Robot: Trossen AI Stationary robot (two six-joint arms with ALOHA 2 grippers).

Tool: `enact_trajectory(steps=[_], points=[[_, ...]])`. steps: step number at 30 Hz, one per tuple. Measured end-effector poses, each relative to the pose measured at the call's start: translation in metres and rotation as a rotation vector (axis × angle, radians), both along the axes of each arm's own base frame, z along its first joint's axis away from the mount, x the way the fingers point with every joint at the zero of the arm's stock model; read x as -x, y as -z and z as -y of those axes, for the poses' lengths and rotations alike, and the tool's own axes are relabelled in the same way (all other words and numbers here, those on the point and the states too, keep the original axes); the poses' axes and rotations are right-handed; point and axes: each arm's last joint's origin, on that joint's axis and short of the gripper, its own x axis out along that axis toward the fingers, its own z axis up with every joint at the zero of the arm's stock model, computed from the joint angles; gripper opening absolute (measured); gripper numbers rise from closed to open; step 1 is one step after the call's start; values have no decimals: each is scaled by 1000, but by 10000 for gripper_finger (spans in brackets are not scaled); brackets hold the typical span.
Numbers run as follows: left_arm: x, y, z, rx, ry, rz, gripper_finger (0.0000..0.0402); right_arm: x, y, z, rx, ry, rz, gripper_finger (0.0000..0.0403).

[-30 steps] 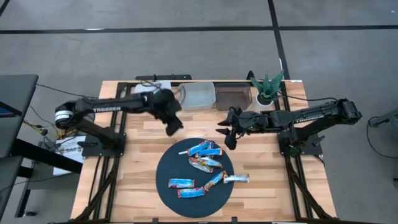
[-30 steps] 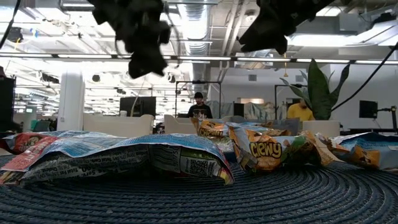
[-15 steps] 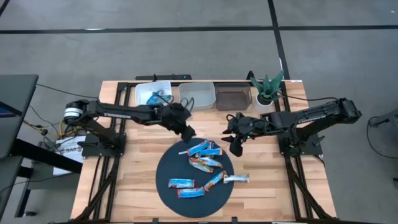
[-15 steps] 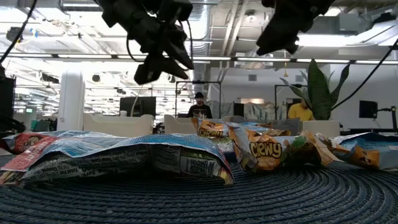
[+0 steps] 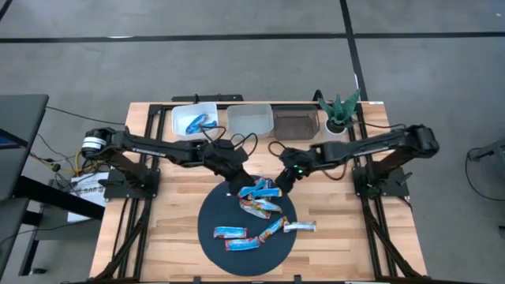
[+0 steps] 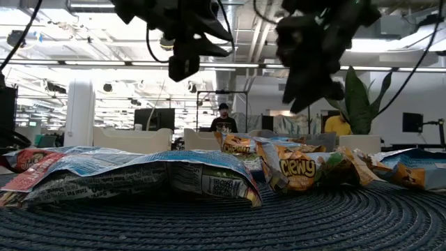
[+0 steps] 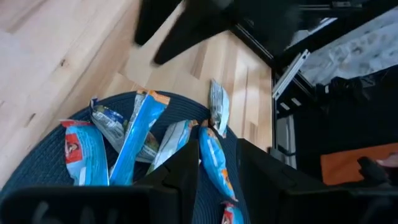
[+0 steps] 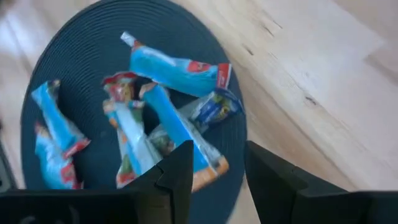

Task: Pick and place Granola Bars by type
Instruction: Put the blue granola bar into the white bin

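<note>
Both my arms have been closing in over the last second and are still moving over the far edge of the round dark mat (image 5: 213, 237). A second ago my left end effector (image 5: 237, 169) was back near the white bin (image 5: 195, 121), which now shows a blue bar (image 5: 197, 123) lying in it, so my guess is one drop-off is done and I'm lining up for the next pick. My right end effector (image 5: 282, 180) has come down and is just beside the top of the pile.

Left end effector: fingers parted a little, nothing between them, hovering clear of the wrappers in my wrist view. Right end effector: same deal, a modest gap between the fingers, empty, touching nothing that I can see.

The Granola Bars (image 5: 260, 189) are nearly all still on the mat: a tangled cluster of blue ones near its far edge, with a brown-orange one (image 5: 271, 229) mixed in, a couple of blue ones lower down, and a silvery one (image 5: 301, 226) at the mat's right rim. The clear bin (image 5: 250, 121) and the dark bin (image 5: 296, 124) look empty from above, so sorting is barely started, I reckon. The overlapping bars in the cluster could get dragged along when I grab one.
</note>
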Motion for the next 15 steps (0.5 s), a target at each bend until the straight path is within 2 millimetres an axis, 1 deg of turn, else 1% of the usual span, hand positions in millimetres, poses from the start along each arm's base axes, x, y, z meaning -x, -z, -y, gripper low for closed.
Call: enact_trajectory(steps=[5, 8, 11, 15], points=[[10, -10, 6, -27, 1, -3, 99, -18, 14, -2, -26, 26, 50, 131], [16, -15, 7, -36, 7, -14, 99, -22, 22, 2, -49, 76, 32, 131], [23, -21, 7, -51, 7, -8, 99, -26, 35, 8, -57, 112, -12, 132], [30, -27, 7, -76, 2, -6, 99, -31, 47, 14, -97, 114, -41, 146]])
